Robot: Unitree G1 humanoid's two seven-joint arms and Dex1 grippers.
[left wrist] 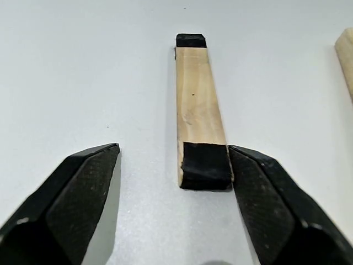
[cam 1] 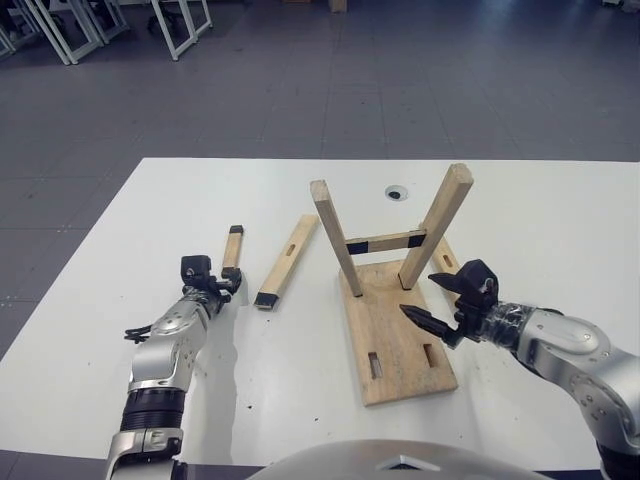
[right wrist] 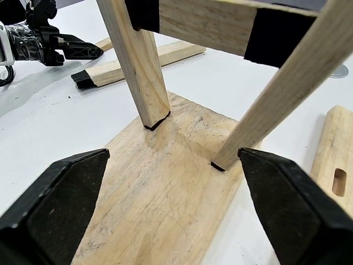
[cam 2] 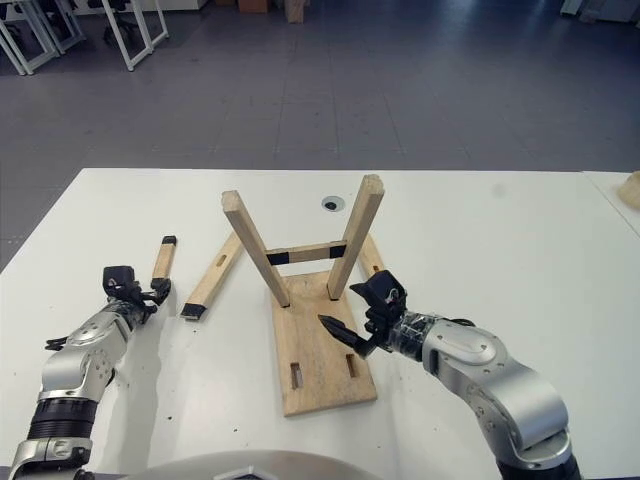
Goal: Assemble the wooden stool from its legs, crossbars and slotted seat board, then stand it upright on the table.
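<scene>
Left pincer (left wrist: 174,148) spread — crossbar (left wrist: 197,105) end between its fingers.

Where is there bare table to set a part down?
Bare: the table's far-left corner beyond the short crossbar; the near strip between left tool and seat board. Crowded: the centre, around the loose leg and standing legs.

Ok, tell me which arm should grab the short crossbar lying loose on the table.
Left. The left gripper is open around the black-tipped end of the short crossbar. The right gripper is open over the seat board by the two planted legs, away from it.
</scene>
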